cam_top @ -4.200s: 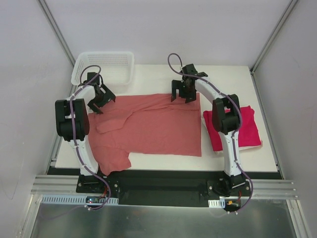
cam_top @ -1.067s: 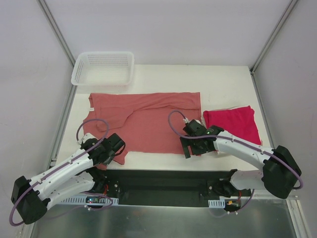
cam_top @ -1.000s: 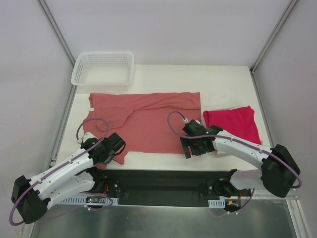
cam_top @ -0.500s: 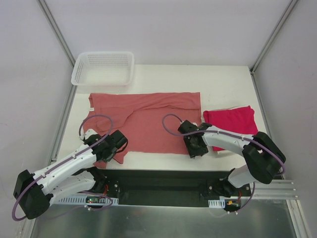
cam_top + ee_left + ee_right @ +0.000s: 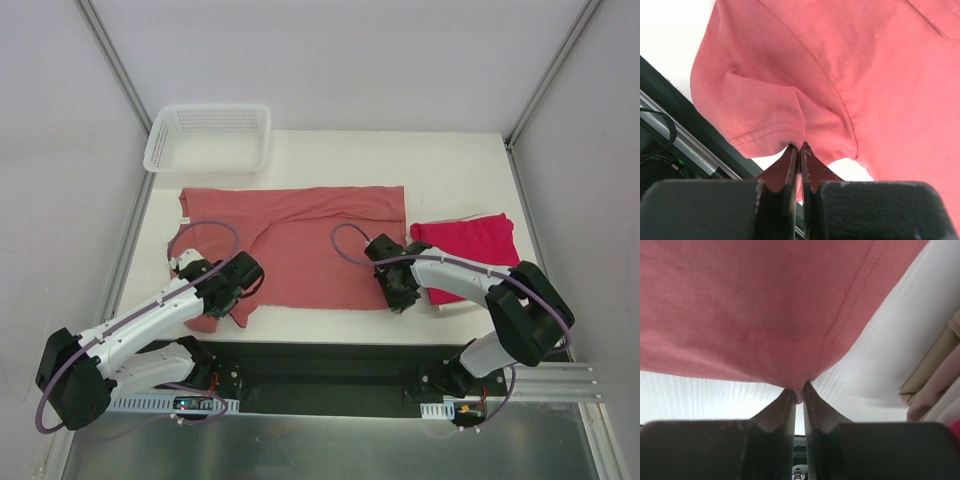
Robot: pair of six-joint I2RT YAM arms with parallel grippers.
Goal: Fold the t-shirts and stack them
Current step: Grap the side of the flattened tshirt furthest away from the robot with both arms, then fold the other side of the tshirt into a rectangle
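The salmon-pink t-shirt (image 5: 310, 245) lies spread across the white table (image 5: 450, 165). My left gripper (image 5: 243, 288) is at its near left sleeve. In the left wrist view that gripper (image 5: 800, 148) is shut on a pinched fold of the sleeve hem, and the pink t-shirt (image 5: 865, 75) fills the view beyond. My right gripper (image 5: 398, 296) is at the near right corner of the hem. In the right wrist view this gripper (image 5: 799, 391) is shut on that corner of the pink t-shirt (image 5: 740, 300). The crimson t-shirt (image 5: 470, 250) lies folded at the right, untouched.
A white mesh basket (image 5: 208, 135) stands at the back left of the table. A pale cloth edge (image 5: 935, 385) shows beside the crimson shirt. The black base rail (image 5: 330, 365) runs along the near table edge, just behind both grippers.
My right gripper moved to the pink shirt's near right corner and shut on it. The left gripper, once shut, edged forward with the sleeve.
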